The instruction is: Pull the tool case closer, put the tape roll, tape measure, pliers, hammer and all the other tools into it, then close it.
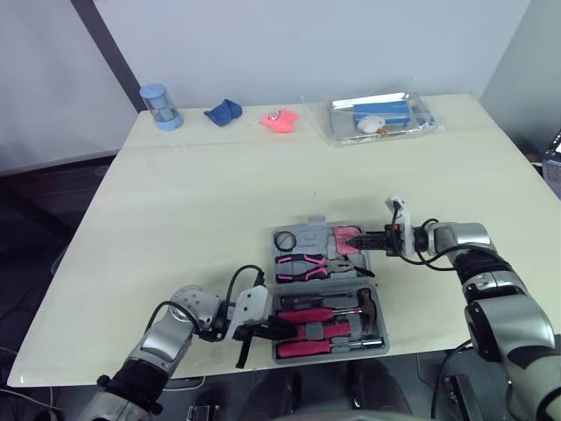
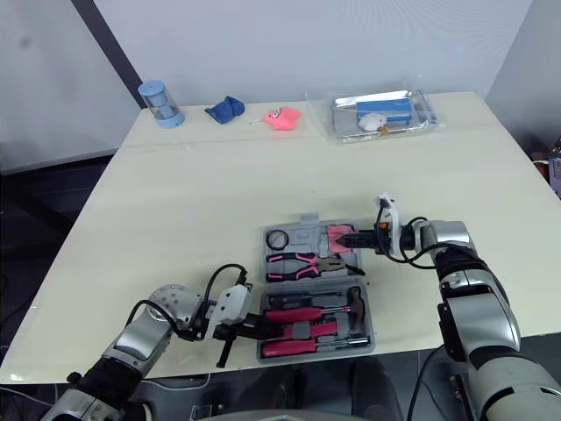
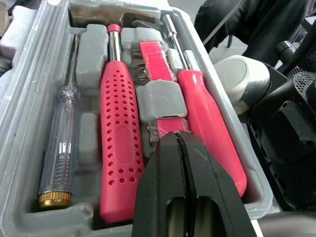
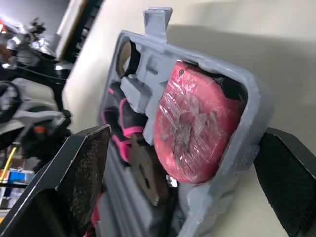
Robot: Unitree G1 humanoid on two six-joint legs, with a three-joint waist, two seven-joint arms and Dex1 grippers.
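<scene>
The open tool case [image 1: 305, 230] lies on the table [image 1: 219, 193], reaching from one set of jaws to the other. The left jaws are pressed together and empty, tips over the near half beside the hammer [image 3: 121, 148]. The right jaws gape wide, straddling the far corner that holds the film-wrapped pink tape measure [image 4: 195, 128]. The case looks like stiff moulded plastic, probably hefty when loaded. Best folded by the rim near the latch tab [image 4: 158, 19]. No legible writing.
</scene>
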